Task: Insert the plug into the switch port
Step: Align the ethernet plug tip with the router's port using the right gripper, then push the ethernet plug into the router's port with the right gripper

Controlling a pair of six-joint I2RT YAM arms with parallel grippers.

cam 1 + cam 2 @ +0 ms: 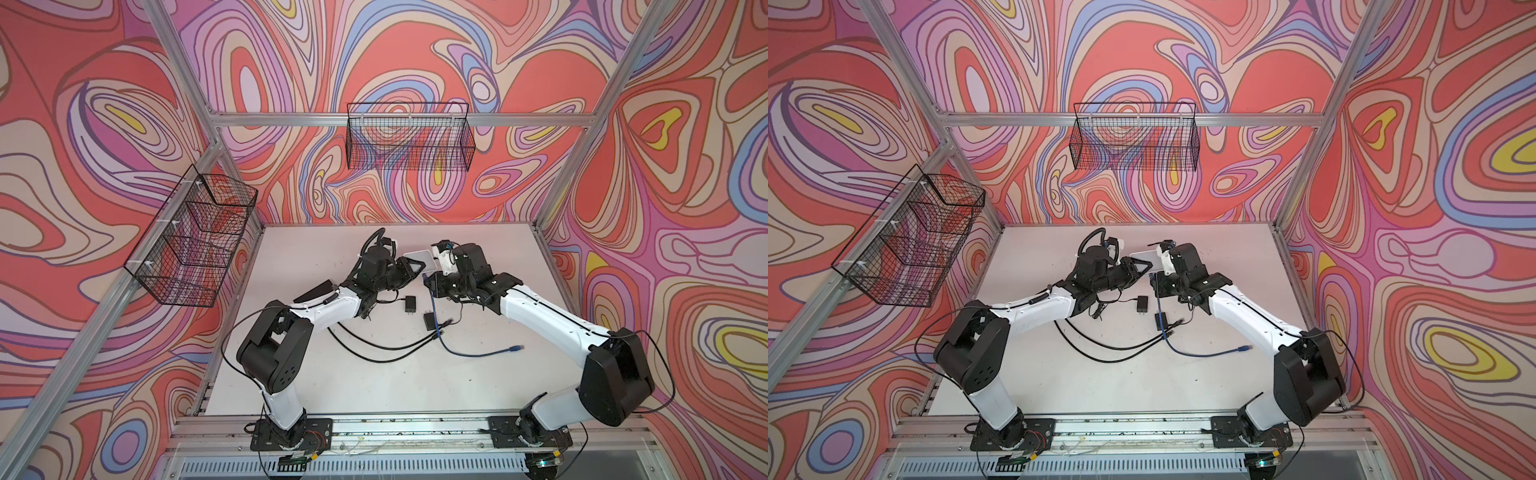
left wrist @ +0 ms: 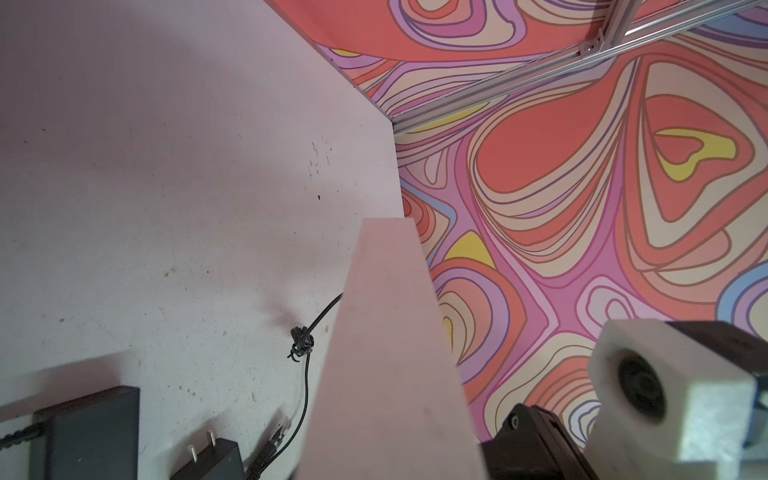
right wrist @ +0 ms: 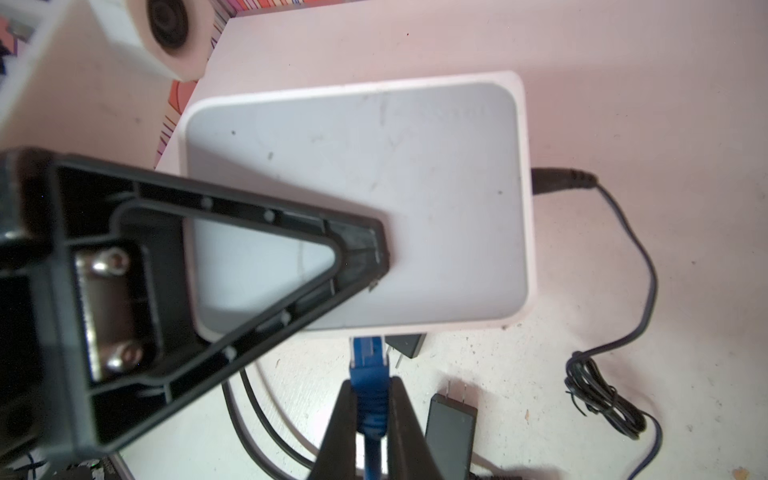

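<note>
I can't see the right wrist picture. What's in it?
The right tool pinches a blue plug, its tip right at the edge of a white switch. The left tool clamps that switch from the side; a black power adapter and cables lie on the table below.

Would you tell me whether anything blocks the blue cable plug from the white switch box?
Nothing visible does: the blue cable plug, held in the right tool, points at the white switch box near its edge; the port itself is hidden.
</note>
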